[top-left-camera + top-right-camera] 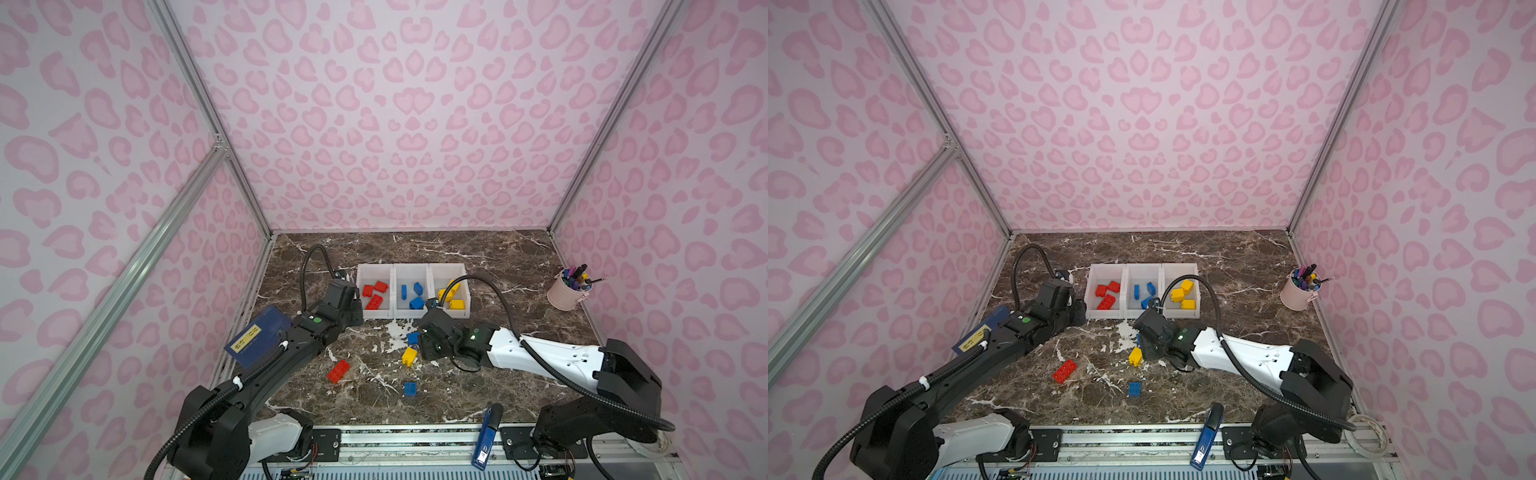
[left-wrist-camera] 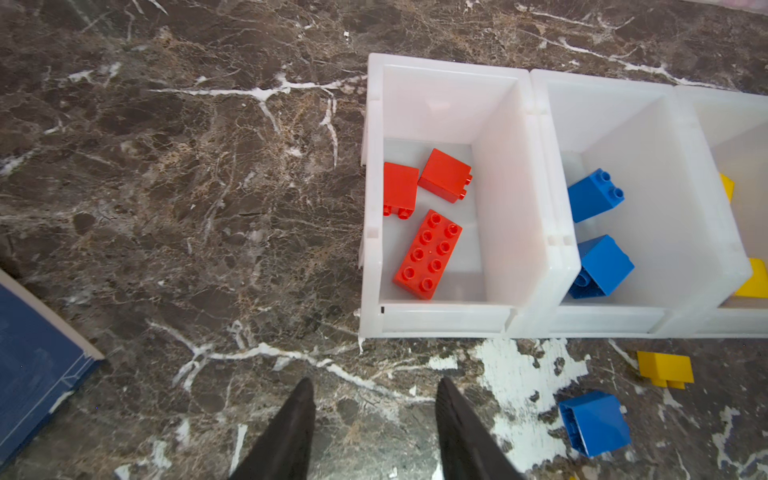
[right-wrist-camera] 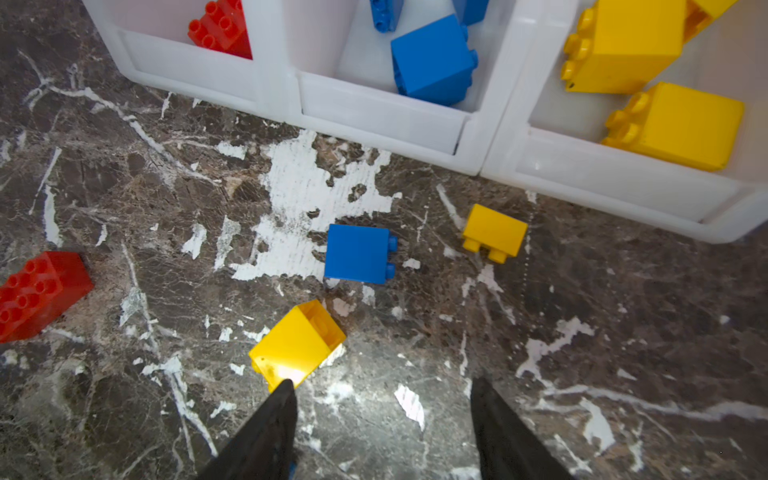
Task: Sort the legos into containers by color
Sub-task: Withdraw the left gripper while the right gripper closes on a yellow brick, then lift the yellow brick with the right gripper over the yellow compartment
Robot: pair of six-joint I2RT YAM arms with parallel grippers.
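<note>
Right wrist: R hand [image 3: 382, 380] part-open, empty, yellow lego [image 3: 297, 345] just beside; L hand [image 2: 375, 380] part-open, empty too

Bright, even light; soft shadows; glare on yellow brick [image 3: 297, 343].

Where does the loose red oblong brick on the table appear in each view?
In both top views: the loose red brick lies on the marble, nearer the camera than the white bins.
Left wrist: not in it; the red bricks there sit in a bin.
Right wrist: cut off at the frame edge, apart from the bins.
Shared landmark: the white bins.
</note>
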